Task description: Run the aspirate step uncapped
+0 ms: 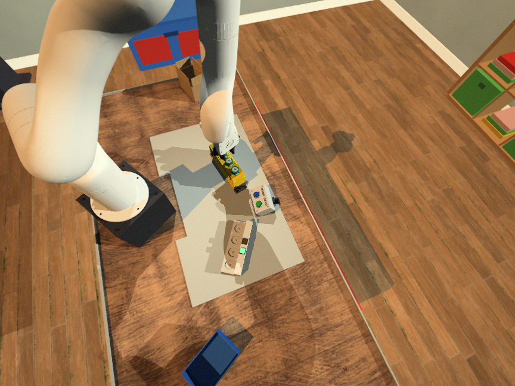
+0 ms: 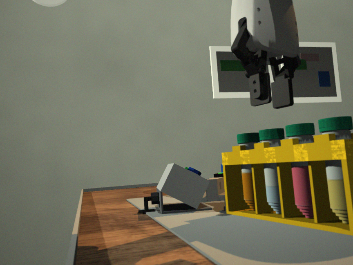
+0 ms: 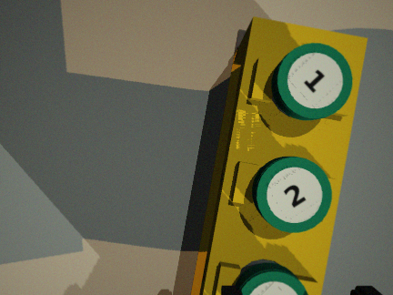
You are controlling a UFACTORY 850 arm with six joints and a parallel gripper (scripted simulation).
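The yellow decapping station (image 1: 238, 180) (image 2: 302, 153) (image 3: 268, 147) holds four tubes with green-rimmed caps: cap 1 (image 2: 335, 124) (image 3: 315, 82), cap 2 (image 2: 300, 129) (image 3: 293, 195), cap 3 (image 1: 228, 161) (image 2: 271, 133) and cap 4 (image 1: 235, 169) (image 2: 248, 138). I cannot tell how tight they are. My gripper (image 2: 271, 104) is open, empty and above the caps, near cap 3. The cap tray (image 1: 248, 226) has four empty nests; its green lamp (image 1: 242, 251) is lit and the amber lamp (image 1: 245, 240) is dark. CYCLE (image 1: 256, 194) and READY (image 1: 258, 204) are in one housing.
The key housing (image 1: 268, 205) (image 2: 182, 185) stands between the station and the cap tray, towards the table's red-marked edge. A blue bin (image 1: 200, 373) lies beyond the tray. A cardboard box (image 1: 192, 84) stands behind the arm's wrist.
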